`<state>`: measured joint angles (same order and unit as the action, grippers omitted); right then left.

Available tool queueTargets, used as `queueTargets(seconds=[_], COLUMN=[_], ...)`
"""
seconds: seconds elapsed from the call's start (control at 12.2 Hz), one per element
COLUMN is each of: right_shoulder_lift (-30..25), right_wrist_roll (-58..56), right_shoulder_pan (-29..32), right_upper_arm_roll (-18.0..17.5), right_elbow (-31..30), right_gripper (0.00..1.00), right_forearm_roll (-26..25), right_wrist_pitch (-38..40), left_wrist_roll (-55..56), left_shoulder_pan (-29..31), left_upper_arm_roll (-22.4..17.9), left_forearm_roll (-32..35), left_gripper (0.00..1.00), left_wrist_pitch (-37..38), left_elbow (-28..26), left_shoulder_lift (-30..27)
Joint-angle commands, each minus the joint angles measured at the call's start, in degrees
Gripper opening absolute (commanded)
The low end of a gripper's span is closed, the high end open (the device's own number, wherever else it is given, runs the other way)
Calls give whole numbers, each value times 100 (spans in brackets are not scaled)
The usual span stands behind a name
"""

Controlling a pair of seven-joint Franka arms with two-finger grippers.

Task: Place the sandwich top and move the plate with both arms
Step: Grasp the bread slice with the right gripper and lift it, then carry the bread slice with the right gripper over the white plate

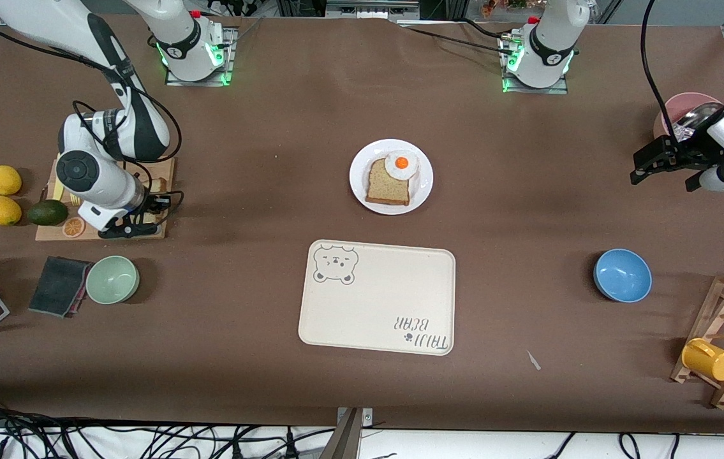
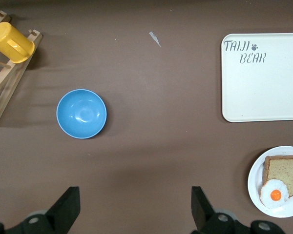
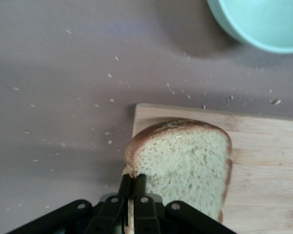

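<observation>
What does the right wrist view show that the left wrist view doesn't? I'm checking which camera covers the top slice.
Only the right wrist view shows the sandwich top on the wooden board, the right gripper shut on its edge, and the green bowl.

Only the left wrist view shows the open left gripper, the plate with bread and egg, the tray, the blue bowl and the yellow cup.

Both show the brown table.

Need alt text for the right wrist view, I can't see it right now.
The right tool, shut, pinches the edge of a bread slice over a wooden board. A green bowl sits beside the board on the crumb-dotted brown table.
</observation>
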<state>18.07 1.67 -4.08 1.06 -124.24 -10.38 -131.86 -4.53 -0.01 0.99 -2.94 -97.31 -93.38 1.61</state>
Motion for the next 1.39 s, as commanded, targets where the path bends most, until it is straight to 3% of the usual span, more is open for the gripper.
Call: queueTargets(seconds=[0.0,0.41,0.82,1.06,1.31], right_shoulder_lift=[-14,-14,57,284,820], right_wrist_roll=[149,1271,3309,4662,6008], right_shoulder_pan=[-32,-32,-207,-951,-1787], right_upper_arm_roll=[-237,-1290,-2548,-2717,-2708], right_elbow=[662,1392,2052,2446,3053], right_gripper=[0,0,0,0,0], right_forearm_roll=[-35,44,632,1010,1011], right_wrist_pitch=[905,1821,2323,2227,2035], left_wrist_roll=[67,67,67,67,67], left_shoulder_pan=[-34,-34,-25,-34,-34], left_upper_arm_roll=[-12,-12,-12,-12,-12], left_forearm_roll=[109,109,109,109,109], left_gripper=[100,100,100,100,100], left_wrist_pitch=[142,142,142,142,142], left_elbow=[180,180,188,180,180], left_shoulder_lift=[77,77,77,77,77])
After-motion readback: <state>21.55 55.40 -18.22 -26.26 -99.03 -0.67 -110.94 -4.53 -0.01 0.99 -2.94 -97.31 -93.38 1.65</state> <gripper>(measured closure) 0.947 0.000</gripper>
